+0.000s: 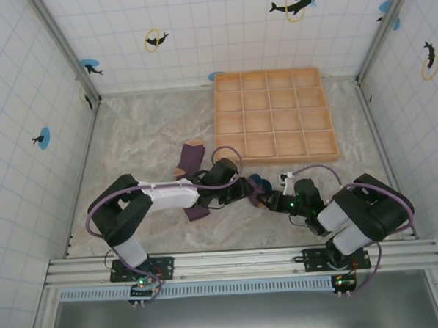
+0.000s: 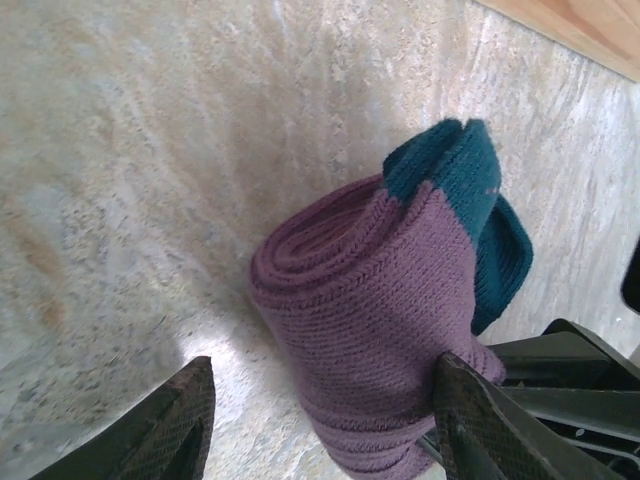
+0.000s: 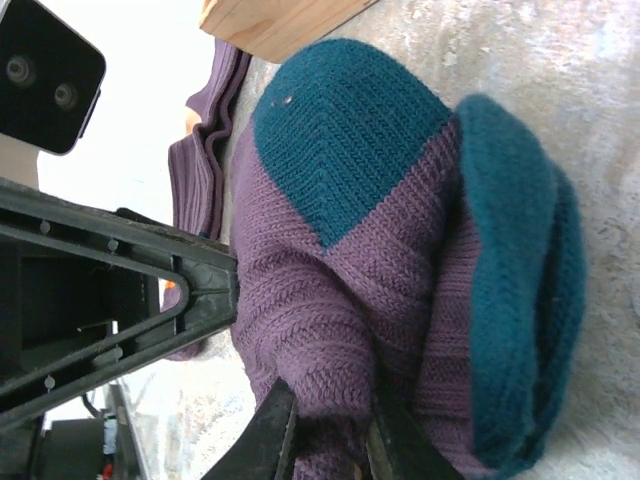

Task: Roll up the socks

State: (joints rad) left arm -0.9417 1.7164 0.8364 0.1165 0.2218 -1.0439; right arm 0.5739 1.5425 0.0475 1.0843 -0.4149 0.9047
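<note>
A rolled purple sock (image 2: 370,300) with teal toe and heel lies on the marbled table, near the middle in the top view (image 1: 259,182). My left gripper (image 2: 325,372) is open and straddles the roll. Its right finger (image 2: 480,420) touches the fabric, while the left finger (image 2: 180,425) stands apart from it. My right gripper (image 3: 330,395) is shut on a purple fold of the same sock (image 3: 340,260). The two grippers (image 1: 244,190) (image 1: 269,199) meet at the roll from opposite sides. A flat purple sock (image 1: 189,158) with a tan-orange toe lies behind the left arm.
A wooden grid tray (image 1: 275,115) sits at the back right, its edge close behind the roll (image 3: 270,20). More purple fabric (image 1: 198,211) lies under the left forearm. Tiled walls enclose the table on three sides.
</note>
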